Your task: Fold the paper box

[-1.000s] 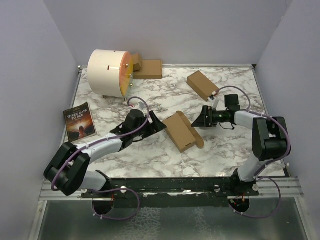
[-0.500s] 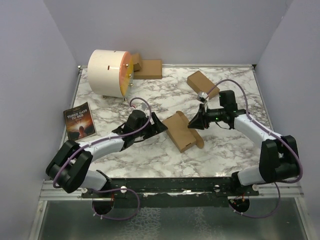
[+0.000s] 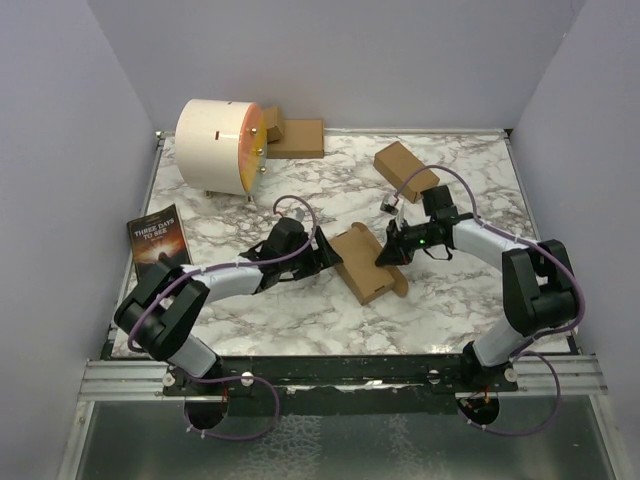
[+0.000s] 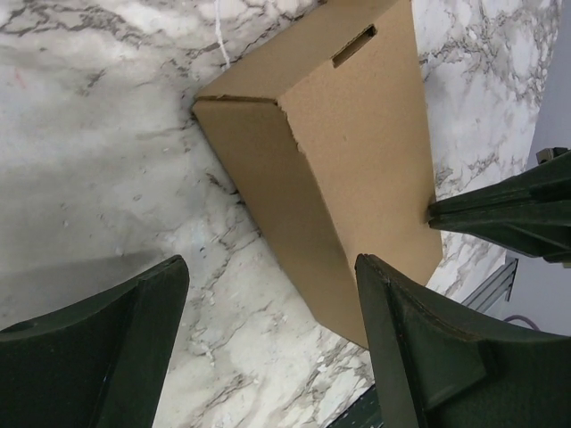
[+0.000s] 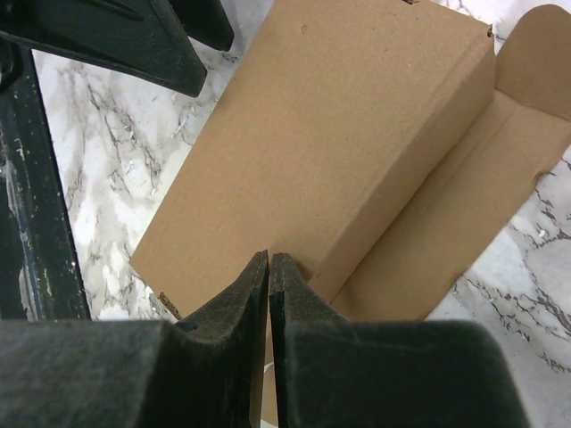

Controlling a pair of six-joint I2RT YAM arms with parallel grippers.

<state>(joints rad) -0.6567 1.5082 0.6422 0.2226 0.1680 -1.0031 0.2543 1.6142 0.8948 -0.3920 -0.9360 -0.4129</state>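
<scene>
The paper box [image 3: 365, 262] is a small brown oblong carton lying mid-table, with a long side flap [image 3: 400, 285] open along its right side. In the left wrist view the box [image 4: 357, 134] shows a slot near its far end. My left gripper [image 3: 325, 255] is open at the box's left side, and the box's near corner reaches between its fingers [image 4: 270, 267]. My right gripper [image 3: 381, 258] is shut with nothing between its fingers. Its tips [image 5: 268, 259] rest against the top edge of the box [image 5: 330, 134] from the right.
A twin brown carton [image 3: 405, 170] lies at the back right. A white cylinder [image 3: 218, 145] with a yellow-orange face stands back left, small cardboard pieces [image 3: 295, 138] beside it. A dark book [image 3: 159, 241] lies at the left edge. Purple walls enclose the marble table [image 3: 300, 310].
My right gripper has shut and swung left until its tips meet the box. My left gripper has slid right, closer to the box's left side, still open.
</scene>
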